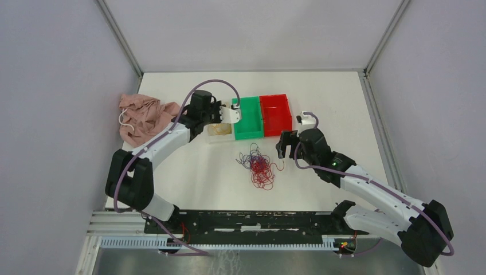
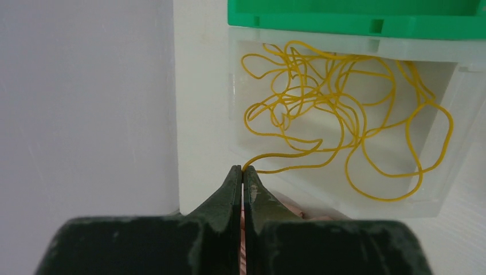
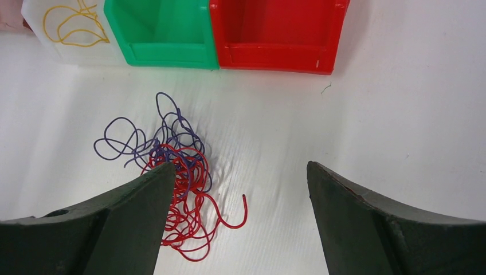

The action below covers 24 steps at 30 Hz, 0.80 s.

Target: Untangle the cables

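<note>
Left pincer (image 2: 243, 175), clamped on a yellow cable (image 2: 321, 103) over the clear bin (image 2: 441, 80), should let go next. Right pincer (image 3: 239, 166) stands apart near the red-purple tangle (image 3: 183, 154).

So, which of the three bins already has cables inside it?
The translucent white bin at the left end of the row: it holds the yellow cables. The green bin beside it and the red bin are both empty.
</note>
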Available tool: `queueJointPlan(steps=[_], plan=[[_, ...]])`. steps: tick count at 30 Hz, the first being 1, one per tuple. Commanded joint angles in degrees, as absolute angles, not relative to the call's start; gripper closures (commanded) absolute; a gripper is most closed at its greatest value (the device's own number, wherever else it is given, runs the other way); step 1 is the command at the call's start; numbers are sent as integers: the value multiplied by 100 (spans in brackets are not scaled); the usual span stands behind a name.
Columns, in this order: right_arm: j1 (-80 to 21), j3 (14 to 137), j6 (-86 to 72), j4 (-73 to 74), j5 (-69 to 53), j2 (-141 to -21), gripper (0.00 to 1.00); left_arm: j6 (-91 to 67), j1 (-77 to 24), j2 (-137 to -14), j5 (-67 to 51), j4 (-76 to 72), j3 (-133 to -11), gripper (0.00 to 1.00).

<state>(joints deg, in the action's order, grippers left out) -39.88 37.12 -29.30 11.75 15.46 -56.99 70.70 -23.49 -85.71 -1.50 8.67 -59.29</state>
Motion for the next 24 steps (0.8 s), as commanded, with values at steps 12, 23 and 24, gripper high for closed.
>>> queueJointPlan(steps=[12,23,24], plan=[[-3822,3996,-3197,1008,1389,-5942,9,5627,-2313,-10131,122,400,-6698,97],[-3661,4014,-3239,1035,1253,-5765,9,5730,-2298,-10797,298,-431,-6348,97],[-3650,4021,-3236,1029,1249,-5770,9,5691,-2279,-10775,281,-386,-6375,97]])
